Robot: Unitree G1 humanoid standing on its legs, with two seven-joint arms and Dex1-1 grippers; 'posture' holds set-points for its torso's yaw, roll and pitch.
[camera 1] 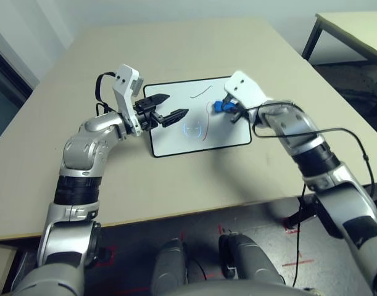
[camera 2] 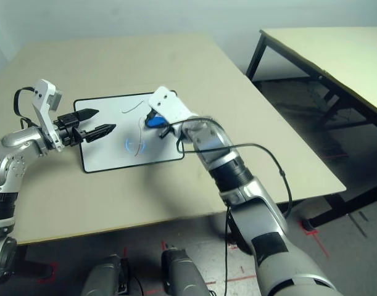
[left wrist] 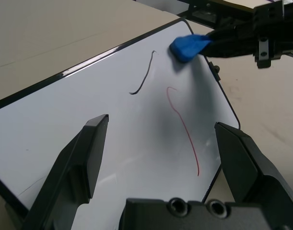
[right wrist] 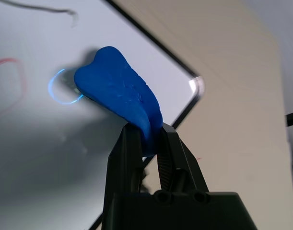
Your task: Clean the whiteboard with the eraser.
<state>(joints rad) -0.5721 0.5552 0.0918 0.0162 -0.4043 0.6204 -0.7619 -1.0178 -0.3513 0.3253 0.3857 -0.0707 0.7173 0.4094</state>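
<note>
You're looking at the tan table [camera 1: 194, 55], and the whiteboard [camera 1: 176, 145] is lying flat on it between your 2 arms, its long side running left to right. On its right half 2 strokes are showing: a short dark one [left wrist: 144, 76] toward the far edge and a longer red one [left wrist: 184, 129] nearer you. Your left gripper [camera 1: 173, 108] is hovering over the board's left part, its 2 fingers standing wide apart and gripping nothing. Your right gripper [right wrist: 147, 139] is pinching the blue eraser [right wrist: 118, 96] tight between its fingers, squashing it, over the board's far right area.

You're at the wiping step, I'd say, with both marks waiting. Next you'll want the eraser pressed flat and swept left across the dark stroke, then back toward you along the red one.

The eraser isn't touching the surface; it's held up above it. A bluish ring on the board looks like a light's reflection, not ink.
</note>
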